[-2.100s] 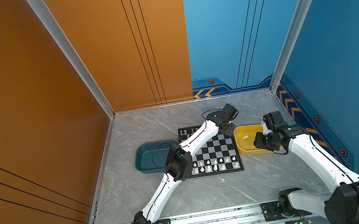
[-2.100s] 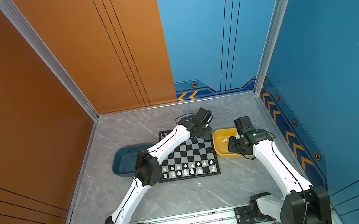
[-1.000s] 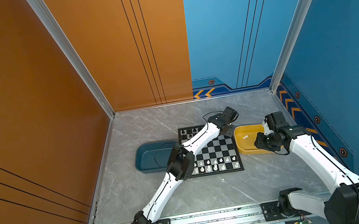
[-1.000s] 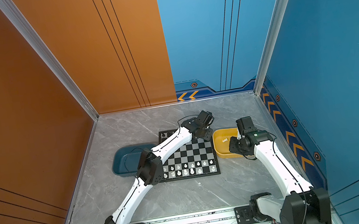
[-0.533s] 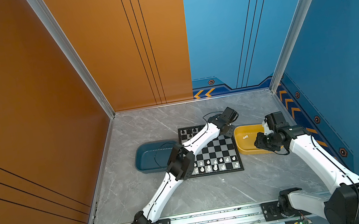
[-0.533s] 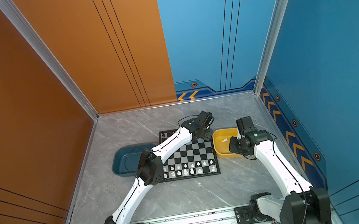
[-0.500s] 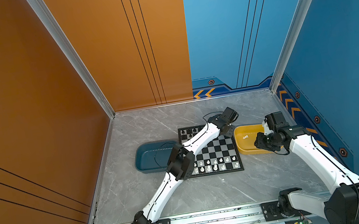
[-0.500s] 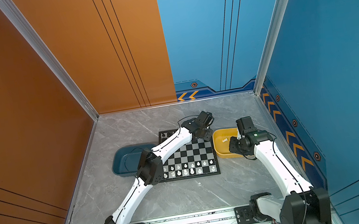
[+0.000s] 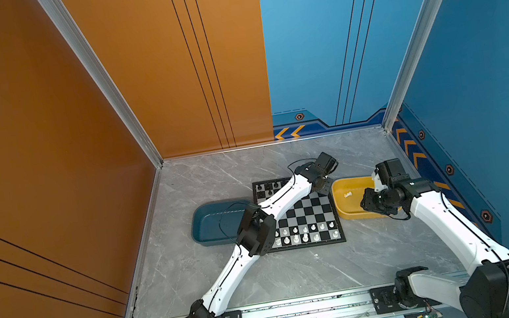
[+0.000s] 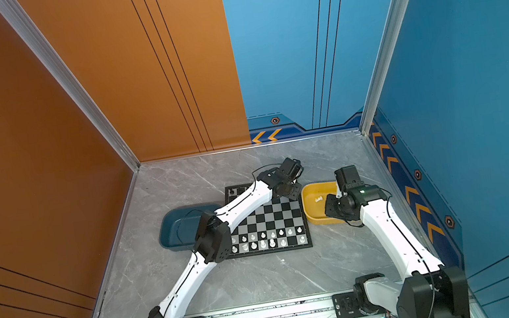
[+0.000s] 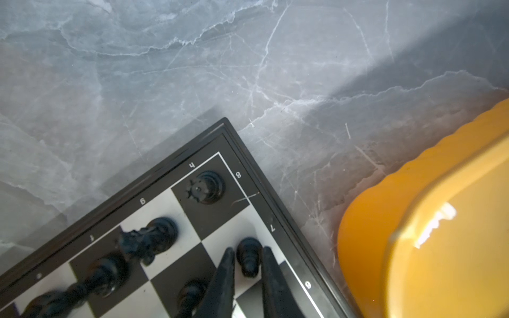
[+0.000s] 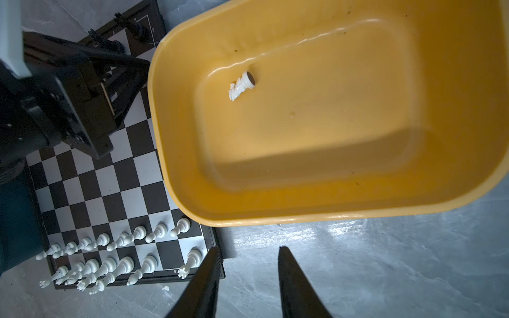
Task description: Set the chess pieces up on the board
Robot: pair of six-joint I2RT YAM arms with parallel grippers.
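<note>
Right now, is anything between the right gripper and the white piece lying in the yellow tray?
Only the near rim of the yellow tray lies between the right gripper and the white piece. Nothing else is in the tray.

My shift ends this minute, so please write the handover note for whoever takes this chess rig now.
Pincers: left pincer slightly open, jaws flanking a black pawn standing on the board near its far right corner; looks released; right pincer open, empty, beside the yellow tray.
Done: white pieces fill the two near rows except one back-row square beside the corner white rook; black pieces stand along the far edge, partly hidden by the left arm.
Left: a white knight, apparently, lies on its side in the tray; it likely belongs in that gap.
</note>
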